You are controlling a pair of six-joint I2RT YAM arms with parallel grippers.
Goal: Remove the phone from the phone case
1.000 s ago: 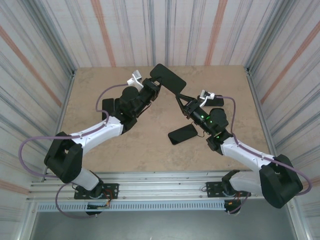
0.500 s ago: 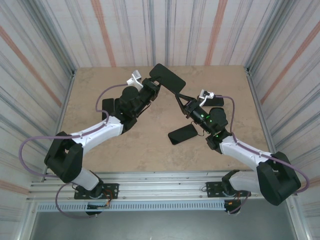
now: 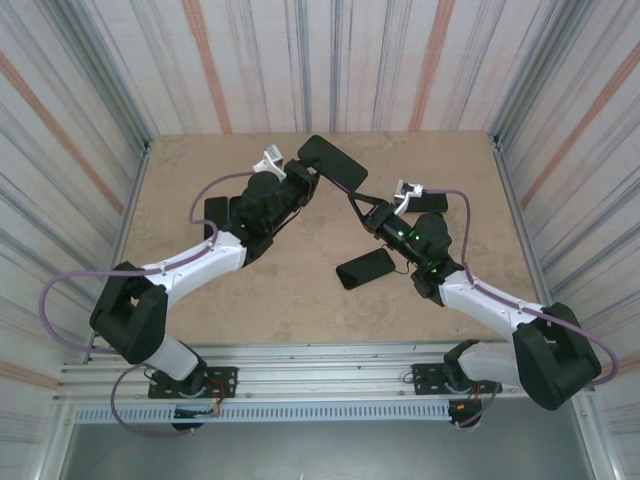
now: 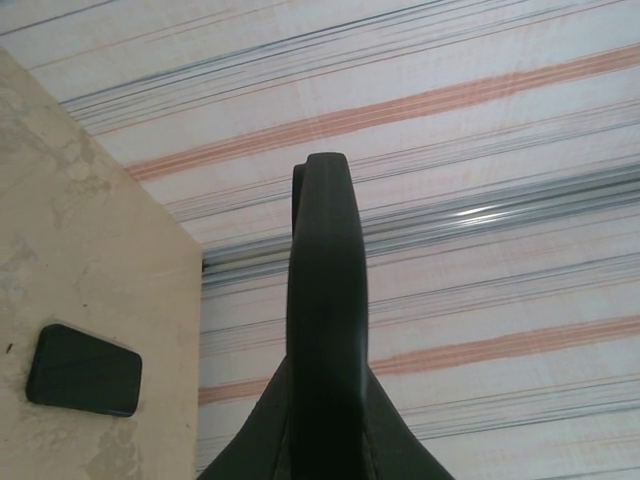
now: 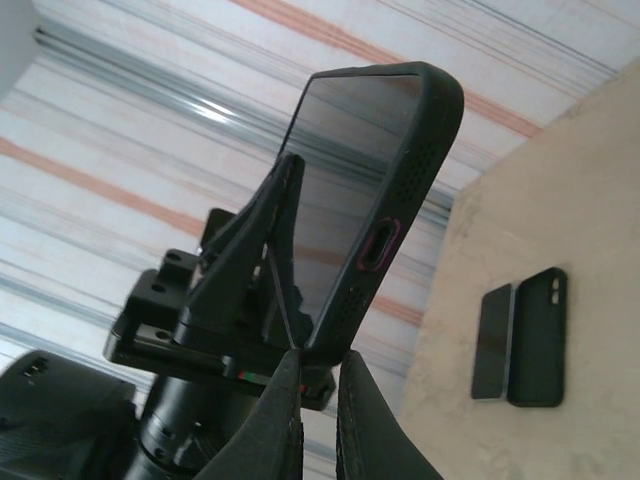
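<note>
Two robot grippers hold one cased phone in the air above a tan table.

The left gripper [image 3: 308, 176] is clenched on the black phone case [image 5: 428, 140]. The phone [image 5: 335, 170] sits inside the case, which stands up beyond those jaws. The right gripper [image 5: 318, 362] had its jaws apart a second ago and has now pinched shut on the case's near corner, away from the left jaws. A second phone [image 5: 493, 342] and an empty case [image 5: 535, 337] lie on the table [image 5: 590, 200], well beyond the right jaws.
</note>
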